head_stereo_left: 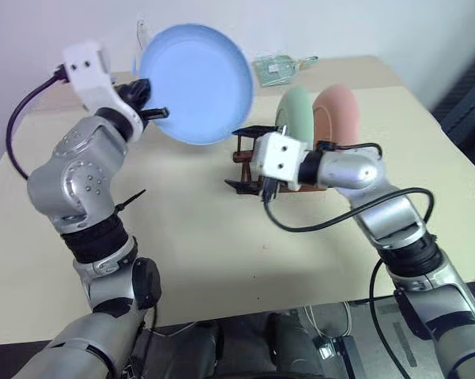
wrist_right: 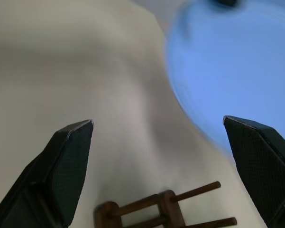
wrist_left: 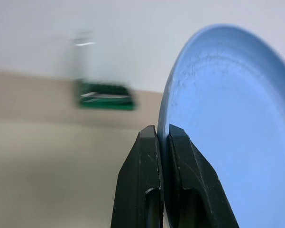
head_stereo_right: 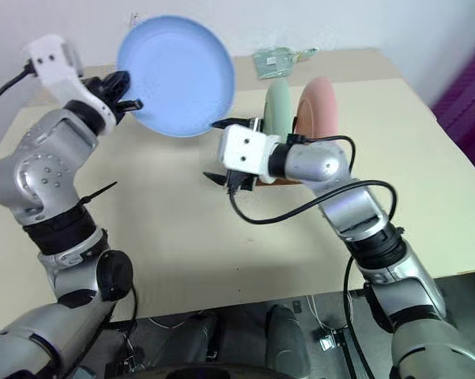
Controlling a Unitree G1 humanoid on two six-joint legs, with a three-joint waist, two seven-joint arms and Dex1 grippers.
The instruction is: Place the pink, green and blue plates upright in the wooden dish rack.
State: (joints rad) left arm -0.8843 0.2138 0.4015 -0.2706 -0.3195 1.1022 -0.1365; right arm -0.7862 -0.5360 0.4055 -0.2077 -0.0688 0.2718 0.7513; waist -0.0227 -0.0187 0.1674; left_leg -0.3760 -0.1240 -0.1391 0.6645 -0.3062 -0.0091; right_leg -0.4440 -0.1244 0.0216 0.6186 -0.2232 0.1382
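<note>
My left gripper (head_stereo_left: 154, 113) is shut on the rim of the light blue plate (head_stereo_left: 197, 83), which it holds tilted in the air above the table's back left. The left wrist view shows its two fingers (wrist_left: 147, 156) pinching the blue plate's (wrist_left: 232, 118) edge. The green plate (head_stereo_left: 294, 114) and the pink plate (head_stereo_left: 338, 118) stand upright side by side in the wooden dish rack (head_stereo_left: 249, 158) at mid-table. My right gripper (head_stereo_left: 237, 159) is open and empty above the rack's left end, just right of and below the blue plate (wrist_right: 227, 71).
A green tray of bits (head_stereo_left: 280, 67) lies at the back of the beige table (head_stereo_left: 205, 260), beyond the rack. A black cable (head_stereo_left: 324, 225) loops from my right wrist over the table. The table's front edge runs close to me.
</note>
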